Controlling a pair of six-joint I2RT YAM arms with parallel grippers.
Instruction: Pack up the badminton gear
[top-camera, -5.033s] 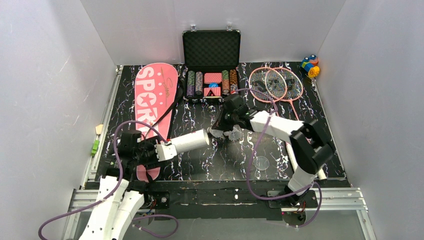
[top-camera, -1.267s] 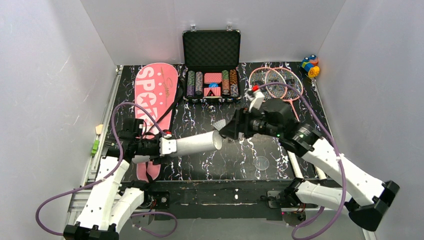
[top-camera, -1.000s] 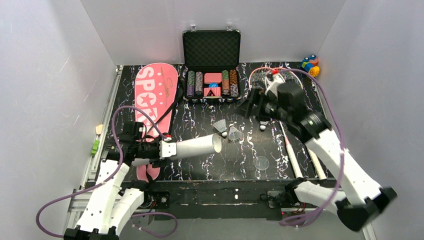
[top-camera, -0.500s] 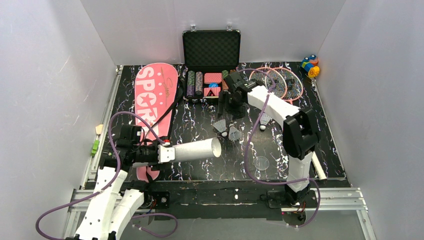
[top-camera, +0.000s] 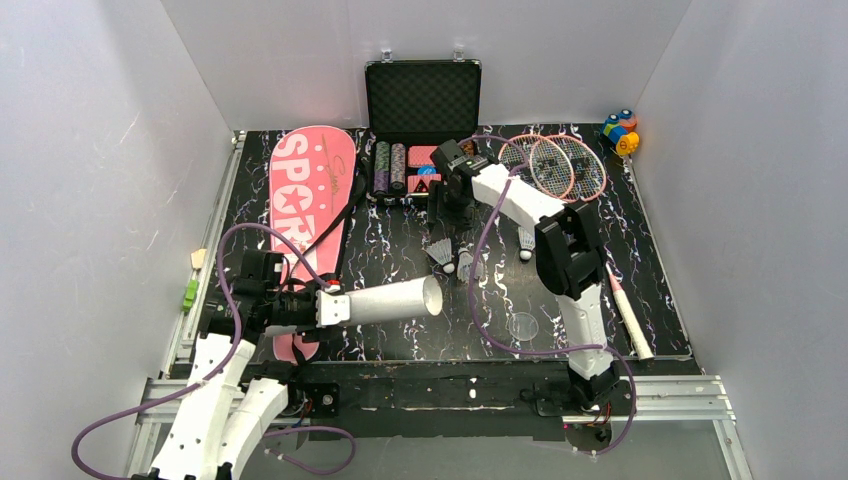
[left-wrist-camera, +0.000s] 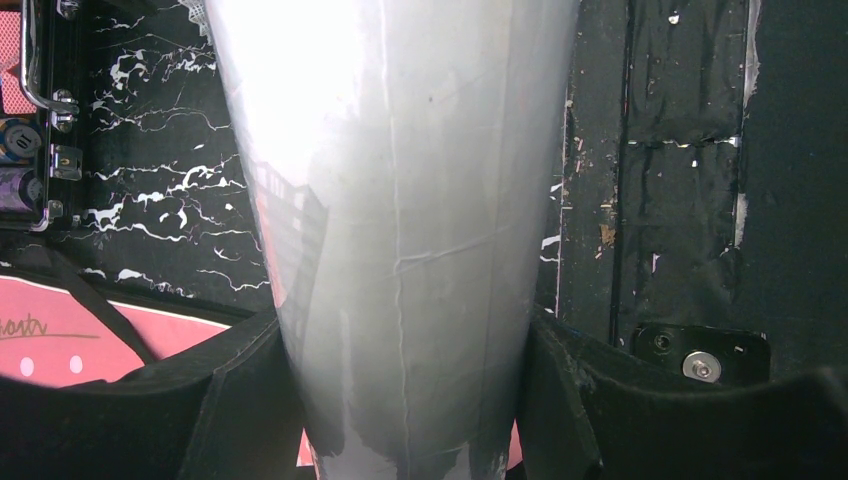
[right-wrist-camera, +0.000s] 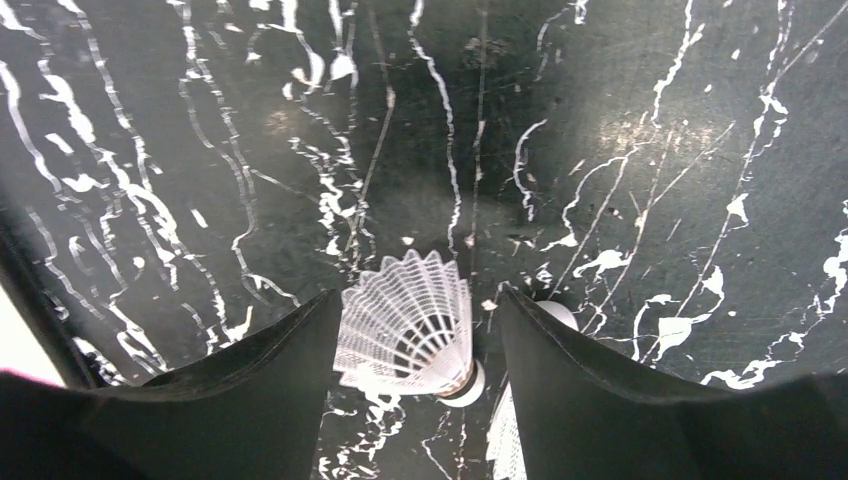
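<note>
1. Left gripper (left-wrist-camera: 403, 330), lower left of the top view: jaws clamped on the long white tube (top-camera: 385, 300), one finger pressed to each side near its closed end. The tube lies roughly level, its open mouth pointing right toward frame centre.
2. Right gripper (top-camera: 452, 205), upper centre, just below the black poker-chip case (top-camera: 422, 100): jaws parted, gripping nothing.
3. Right wrist view: a white shuttlecock (right-wrist-camera: 405, 335) lies on its side on the black marbled table (top-camera: 400, 340), framed between the two fingers. The skirt meets the left-of-frame finger's edge and a gap shows at the other. Cannot tell whether there is real contact.
4. A second shuttlecock (top-camera: 468, 266) lies just beside the first, right of the tube mouth. A third shuttlecock (top-camera: 525, 243) sits apart, further right.
5. Two pink-framed rackets (top-camera: 552, 165), upper right, heads overlapping. One white handle (top-camera: 628, 318) reaches the lower right.
6. Pink "SPORT" cover (top-camera: 310, 190), upper left, flat, with its black strap (top-camera: 345, 215) trailing off its right edge.
7. Small multicoloured toy (top-camera: 620, 131), far upper-right corner.
8. Clear round disc (top-camera: 522, 326), lower centre-right, on the table.
</note>
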